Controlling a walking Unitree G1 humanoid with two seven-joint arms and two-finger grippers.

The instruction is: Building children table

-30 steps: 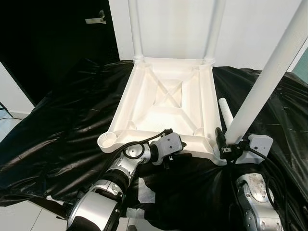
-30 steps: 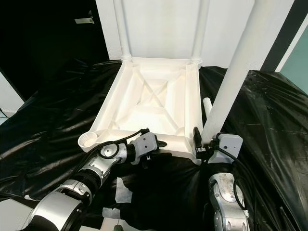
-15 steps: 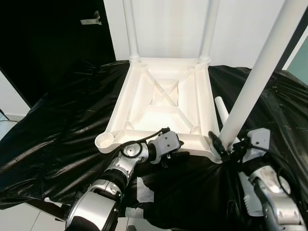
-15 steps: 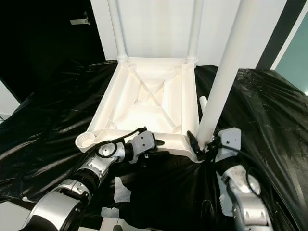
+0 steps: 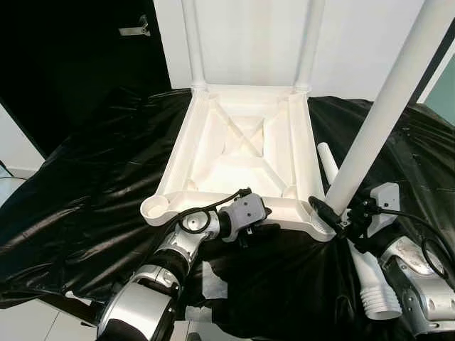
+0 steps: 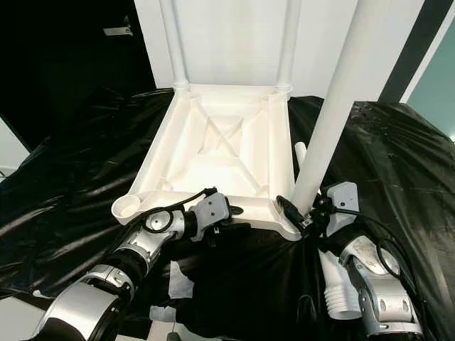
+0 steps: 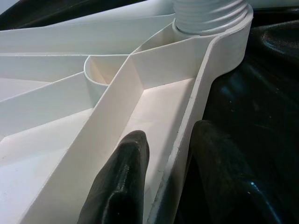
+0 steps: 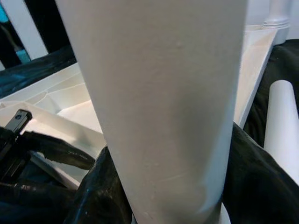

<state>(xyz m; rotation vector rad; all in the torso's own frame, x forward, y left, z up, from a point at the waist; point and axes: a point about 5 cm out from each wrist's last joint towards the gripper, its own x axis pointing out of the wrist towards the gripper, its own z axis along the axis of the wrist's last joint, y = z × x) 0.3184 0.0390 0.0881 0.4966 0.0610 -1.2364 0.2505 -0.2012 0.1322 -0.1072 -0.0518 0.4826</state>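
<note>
The white plastic tabletop (image 5: 242,153) lies upside down on black sheeting. Two white legs (image 5: 193,42) (image 5: 307,42) stand in its far corners. A third leg (image 5: 384,114) rises tilted from the near right corner, and my right gripper (image 5: 328,215) is shut around its base. The near left corner socket (image 5: 155,208) holds nothing. My left gripper (image 5: 259,229) is shut on the tabletop's near rim (image 7: 187,116), one finger (image 7: 124,177) inside and the other outside. A loose leg (image 5: 328,162) lies beside the right rim, its ribbed end (image 5: 380,302) near my right forearm.
Black plastic sheeting (image 5: 92,177) covers the whole work surface and hangs over its front edge. Scraps of white paper (image 5: 213,280) lie on it below my left arm. A white wall stands behind, with a dark door and its handle (image 5: 136,30) at the far left.
My right wrist has swung outward to the right around the leg's base, uncovering the loose leg's ribbed end. The view shifted slightly. My left gripper has kept its hold on the rim.
</note>
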